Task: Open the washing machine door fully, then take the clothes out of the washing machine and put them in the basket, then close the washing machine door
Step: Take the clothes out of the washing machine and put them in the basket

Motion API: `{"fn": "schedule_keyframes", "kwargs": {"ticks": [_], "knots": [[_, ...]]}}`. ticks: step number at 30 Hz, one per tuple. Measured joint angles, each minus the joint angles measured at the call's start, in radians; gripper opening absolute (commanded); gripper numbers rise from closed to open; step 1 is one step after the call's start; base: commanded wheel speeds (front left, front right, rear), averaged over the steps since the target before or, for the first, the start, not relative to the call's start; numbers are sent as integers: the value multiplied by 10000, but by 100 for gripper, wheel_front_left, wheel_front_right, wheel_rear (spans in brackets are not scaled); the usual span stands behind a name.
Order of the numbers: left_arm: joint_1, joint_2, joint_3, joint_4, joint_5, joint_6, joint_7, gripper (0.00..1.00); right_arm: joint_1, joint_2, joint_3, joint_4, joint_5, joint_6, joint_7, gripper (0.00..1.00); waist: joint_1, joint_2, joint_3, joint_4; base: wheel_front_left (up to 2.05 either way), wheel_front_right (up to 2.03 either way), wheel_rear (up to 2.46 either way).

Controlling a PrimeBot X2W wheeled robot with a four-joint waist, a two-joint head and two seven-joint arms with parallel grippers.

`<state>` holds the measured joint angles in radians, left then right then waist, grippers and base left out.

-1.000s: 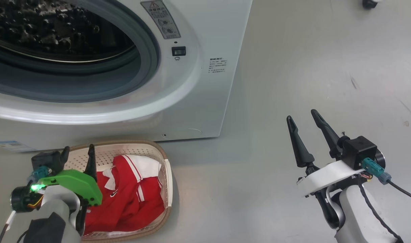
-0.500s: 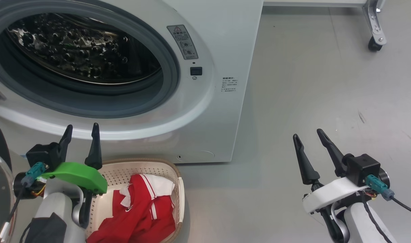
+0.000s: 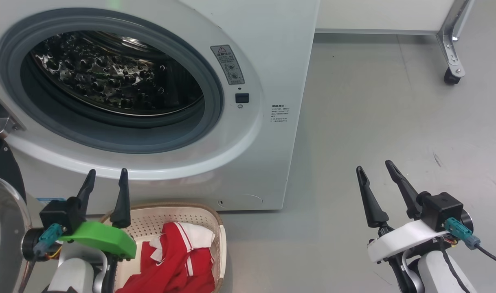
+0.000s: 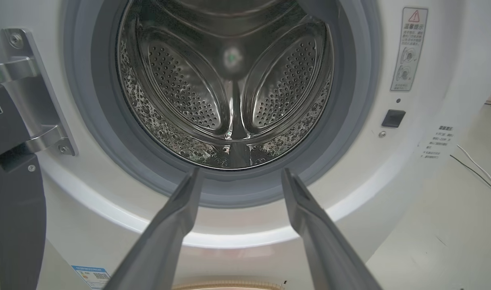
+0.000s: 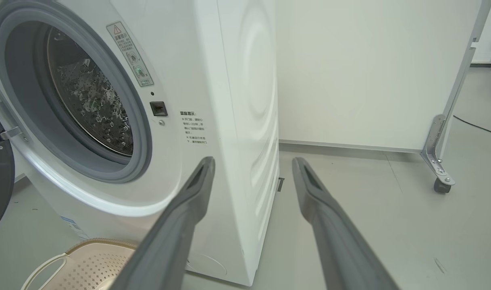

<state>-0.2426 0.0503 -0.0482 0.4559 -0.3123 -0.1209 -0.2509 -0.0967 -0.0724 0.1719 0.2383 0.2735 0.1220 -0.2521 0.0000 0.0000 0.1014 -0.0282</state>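
Note:
The white washing machine stands with its drum mouth uncovered, and the steel drum looks empty. Its door hangs swung out at the far left, black rim and glass bowl partly cut off by the picture's edge. The red clothes with white trim lie in the cream basket on the floor in front of the machine. My left gripper is open and empty, above the basket's left end, in front of the machine's lower face. My right gripper is open and empty over the bare floor to the right.
Grey floor stretches right of the machine. A white panel on a metal leg with a caster wheel stands at the back right. The door hinge bracket sits left of the drum mouth. A thin cable lies on the floor.
The camera has tilted up, so machine and basket have slid down the picture. My left gripper has risen from over the clothes to above the basket's rim. The door has come into view.

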Motion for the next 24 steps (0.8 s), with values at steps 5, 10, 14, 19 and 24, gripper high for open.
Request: {"fn": "schedule_keyframes", "kwargs": {"ticks": [5, 10, 14, 19, 24], "knots": [[485, -4, -247, -439, 188, -2, 0, 100, 68, 13, -96, -67, 0, 0, 0, 100, 0, 0, -9, -33, 0, 0, 0], [716, -6, -230, -857, 173, -4, 0, 100, 113, 25, -155, -123, 0, 0, 0, 100, 0, 0, 5, -58, 0, 0, 0], [865, -8, -251, -1127, 173, -4, 0, 100, 162, 29, -221, -178, 0, 0, 2, 100, 0, 0, 19, -77, 0, 0, 0], [1026, -8, -305, -1375, 173, -33, 0, 100, 177, 56, -253, -226, 0, 0, 0, 100, 0, 0, 46, -107, 0, 0, 0], [1134, -10, -307, -1482, 144, -33, 0, 100, 182, 61, -261, -240, -4, 0, 0, 100, 0, 0, 65, -129, 0, 0, 0]]}}
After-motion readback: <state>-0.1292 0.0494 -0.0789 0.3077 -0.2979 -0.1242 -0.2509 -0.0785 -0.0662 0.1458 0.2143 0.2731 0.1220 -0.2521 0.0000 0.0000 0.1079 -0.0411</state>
